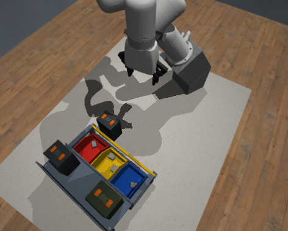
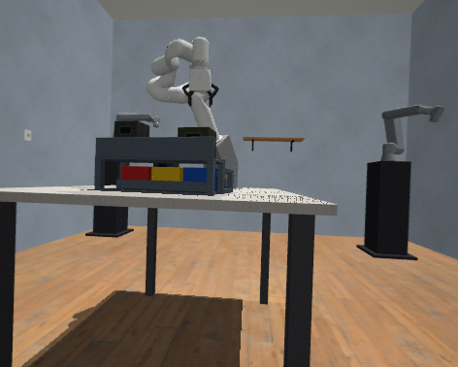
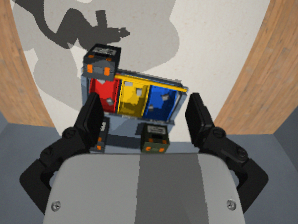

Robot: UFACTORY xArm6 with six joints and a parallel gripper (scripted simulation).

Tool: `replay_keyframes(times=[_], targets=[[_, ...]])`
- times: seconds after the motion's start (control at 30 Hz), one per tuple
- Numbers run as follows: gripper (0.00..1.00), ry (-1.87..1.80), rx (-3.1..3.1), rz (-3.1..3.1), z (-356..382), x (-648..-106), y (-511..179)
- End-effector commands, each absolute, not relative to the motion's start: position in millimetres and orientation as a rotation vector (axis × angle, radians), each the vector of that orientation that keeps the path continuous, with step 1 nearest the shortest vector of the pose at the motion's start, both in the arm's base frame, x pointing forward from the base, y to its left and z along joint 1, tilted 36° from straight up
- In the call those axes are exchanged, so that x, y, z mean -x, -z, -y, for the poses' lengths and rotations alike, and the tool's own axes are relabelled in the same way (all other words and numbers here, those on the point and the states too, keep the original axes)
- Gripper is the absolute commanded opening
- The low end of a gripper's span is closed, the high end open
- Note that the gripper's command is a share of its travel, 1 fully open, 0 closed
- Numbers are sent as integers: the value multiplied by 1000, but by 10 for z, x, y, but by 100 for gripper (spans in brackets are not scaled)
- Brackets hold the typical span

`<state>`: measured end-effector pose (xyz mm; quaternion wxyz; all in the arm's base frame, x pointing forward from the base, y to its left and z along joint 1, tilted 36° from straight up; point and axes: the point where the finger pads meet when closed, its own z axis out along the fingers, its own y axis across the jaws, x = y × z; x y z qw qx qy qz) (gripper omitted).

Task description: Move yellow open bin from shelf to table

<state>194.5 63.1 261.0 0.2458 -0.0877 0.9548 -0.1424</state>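
Observation:
The yellow bin [image 1: 102, 166] [image 2: 167, 174] [image 3: 129, 104] stands on the lower level of the grey shelf [image 1: 77, 181] [image 2: 154, 148], with two grey parts in it. It sits between the red bin [image 1: 85, 150] [image 2: 136, 173] [image 3: 107, 90] and the blue bin [image 1: 124, 180] [image 2: 194, 174] [image 3: 157, 107]. Both of those also hold grey parts. My gripper [image 1: 142, 79] [image 2: 201, 103] [image 3: 144, 103] is open and empty, high above the table and away from the shelf, on the robot base side. The wrist view looks down at the bins between the fingers.
A yellow rail [image 1: 124, 151] runs along the bins' open fronts. A dark case [image 1: 110, 128] [image 3: 101, 62] stands on the table top [image 1: 198, 146] before the red bin's side. Another dark case [image 1: 63, 159] [image 2: 130, 129] and an olive case [image 1: 104, 200] [image 2: 196, 132] stand on the shelf's upper deck.

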Motion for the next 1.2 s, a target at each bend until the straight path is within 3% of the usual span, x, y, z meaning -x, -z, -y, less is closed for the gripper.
replay_keyframes(times=[0.0, 0.27, 0.43, 1.17], targets=[[100, 451, 434, -2648, -730, -1576, -2685], [100, 451, 434, -2648, -730, -1576, -2685], [100, 515, 751, -2709, -861, -1113, -2759], [100, 596, 1092, -2726, -875, -1068, -2765]])
